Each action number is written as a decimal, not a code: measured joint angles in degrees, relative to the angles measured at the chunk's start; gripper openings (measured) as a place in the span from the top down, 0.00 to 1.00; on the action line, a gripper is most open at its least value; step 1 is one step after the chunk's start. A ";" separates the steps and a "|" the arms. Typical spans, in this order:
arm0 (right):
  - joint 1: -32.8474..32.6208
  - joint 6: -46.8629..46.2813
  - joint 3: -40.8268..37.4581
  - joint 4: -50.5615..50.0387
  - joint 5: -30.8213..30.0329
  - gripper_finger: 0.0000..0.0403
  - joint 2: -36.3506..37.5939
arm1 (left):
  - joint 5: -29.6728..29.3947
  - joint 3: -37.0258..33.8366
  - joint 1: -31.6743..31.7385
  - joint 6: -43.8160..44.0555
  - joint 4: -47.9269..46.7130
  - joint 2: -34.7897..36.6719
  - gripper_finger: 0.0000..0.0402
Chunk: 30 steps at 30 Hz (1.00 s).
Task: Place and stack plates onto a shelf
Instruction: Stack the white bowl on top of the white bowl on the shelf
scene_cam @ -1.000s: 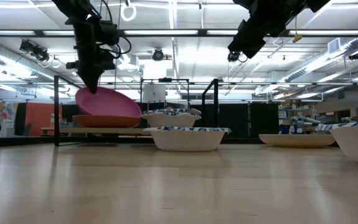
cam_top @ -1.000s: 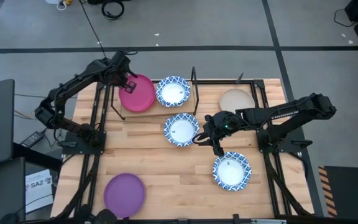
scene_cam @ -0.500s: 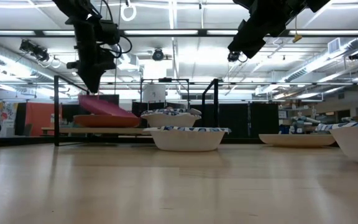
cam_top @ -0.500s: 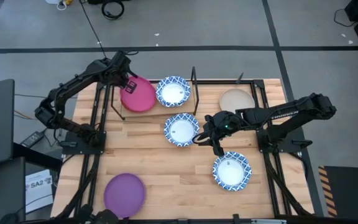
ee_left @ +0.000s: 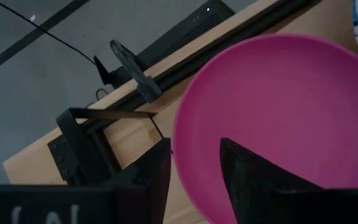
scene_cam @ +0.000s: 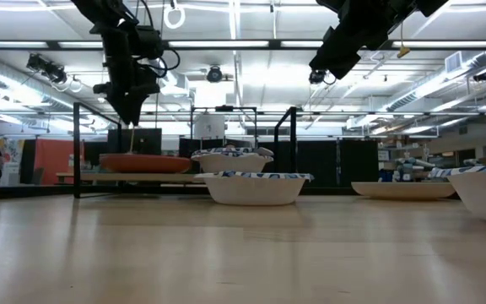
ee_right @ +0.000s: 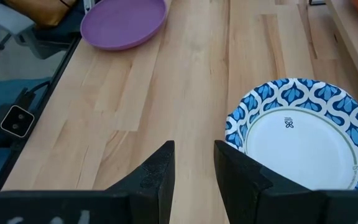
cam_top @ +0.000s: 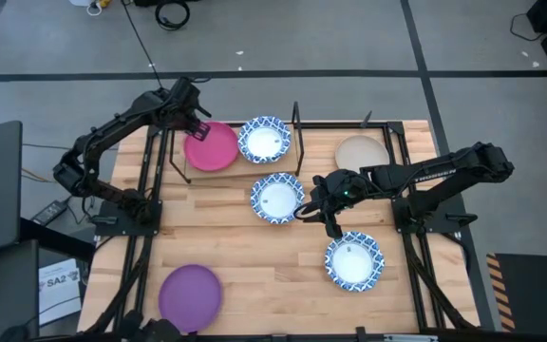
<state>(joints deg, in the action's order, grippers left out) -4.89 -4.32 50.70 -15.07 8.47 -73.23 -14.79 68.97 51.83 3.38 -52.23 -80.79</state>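
On shelf: pink plate, lying flat, plus one blue-patterned plate. Off shelf, on table: two patterned, purple plate, beige plate. Left gripper hung over pink plate, fingers apart, empty. Right gripper beside middle patterned plate, part-open, empty.

Pink plate – plain, no pattern. Three blue-and-white patterned plates, centres white. Purple plate plain; beige plate plain. Shelf – light wood board, black frame. Tabletop pale wood.
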 joint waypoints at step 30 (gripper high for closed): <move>-0.12 -0.62 -0.02 1.85 0.20 0.71 0.00 | 8.63 -0.02 -32.87 6.79 2.23 10.14 0.64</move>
<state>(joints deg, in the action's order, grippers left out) -5.00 -4.94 50.68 -13.22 8.67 -73.23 -6.15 68.95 18.96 10.17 -50.00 -70.65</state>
